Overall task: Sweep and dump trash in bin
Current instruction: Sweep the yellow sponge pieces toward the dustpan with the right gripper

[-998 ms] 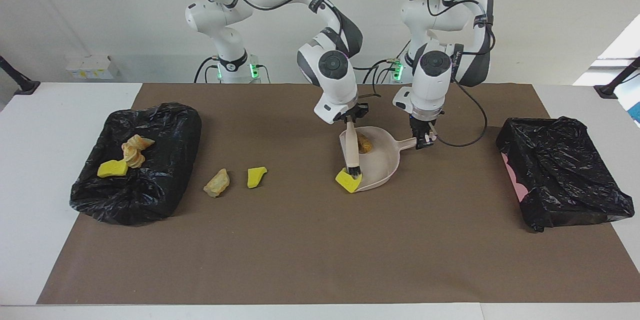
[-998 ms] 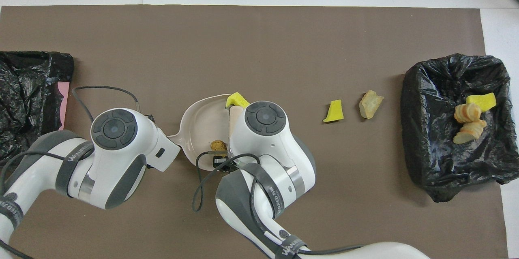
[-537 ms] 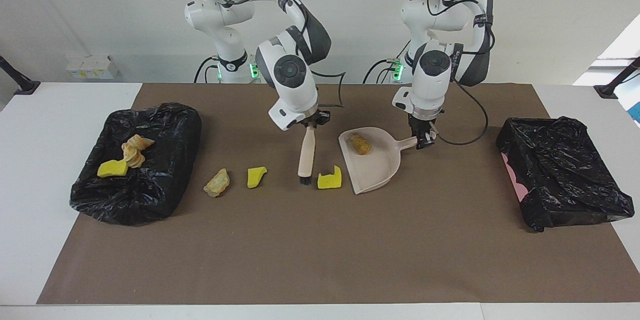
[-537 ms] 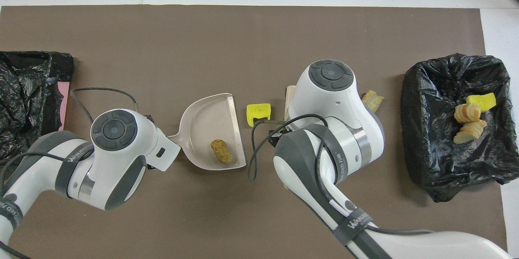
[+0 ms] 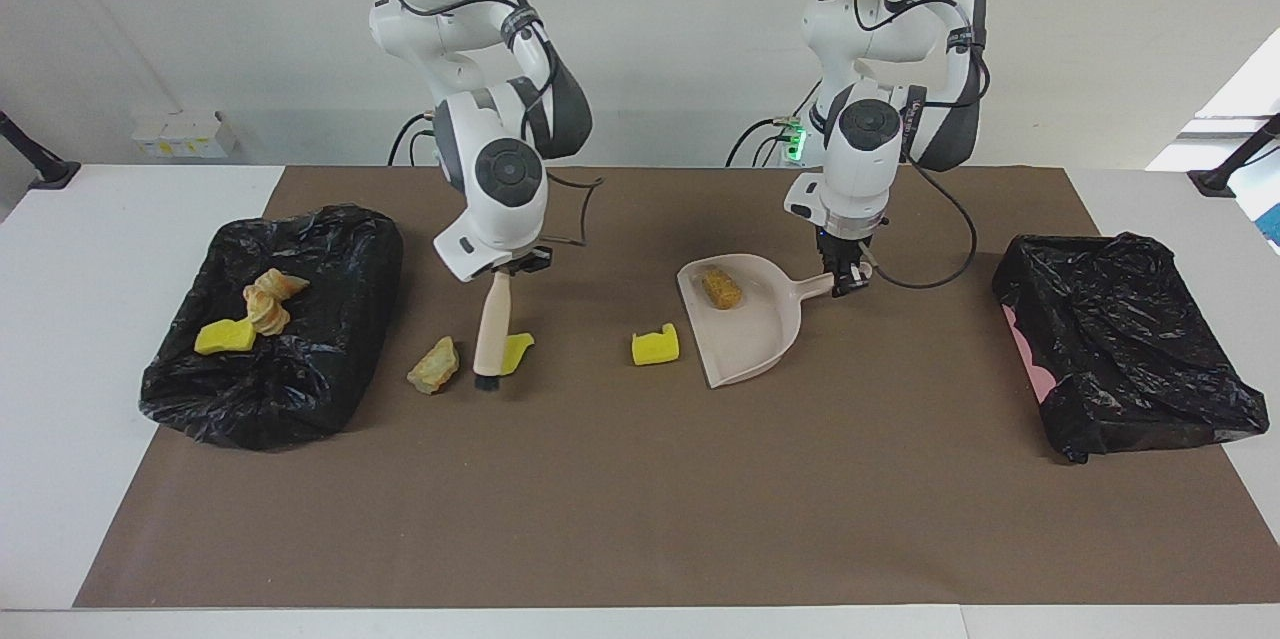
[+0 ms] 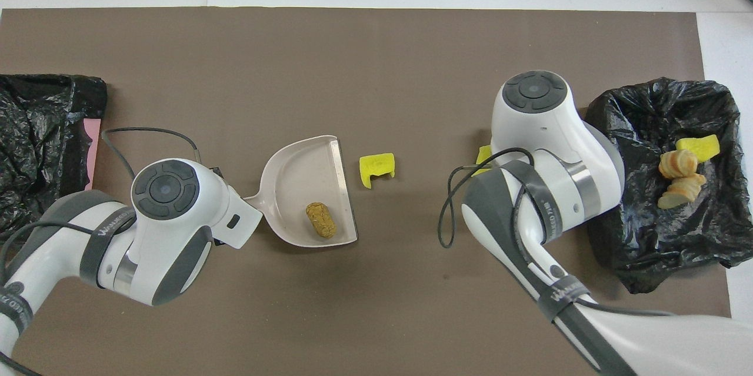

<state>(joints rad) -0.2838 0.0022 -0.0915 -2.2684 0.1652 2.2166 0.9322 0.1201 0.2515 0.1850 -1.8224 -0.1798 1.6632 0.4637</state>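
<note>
Three scraps lie loose: right gripper (image 5: 508, 267) clenches brush (image 5: 490, 331), bristles between tan lump (image 5: 434, 365) and yellow piece (image 5: 516, 351); left gripper (image 5: 848, 281) clamps dustpan (image 5: 745, 324) handle; a long sweep risks scattering them.

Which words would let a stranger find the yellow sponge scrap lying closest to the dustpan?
Start at the pale dustpan in the middle of the brown mat, its handle held by the left gripper. Just off its open lip lies a yellow sponge scrap. Unlike the other scraps, it has a square notch and lies alone.
</note>
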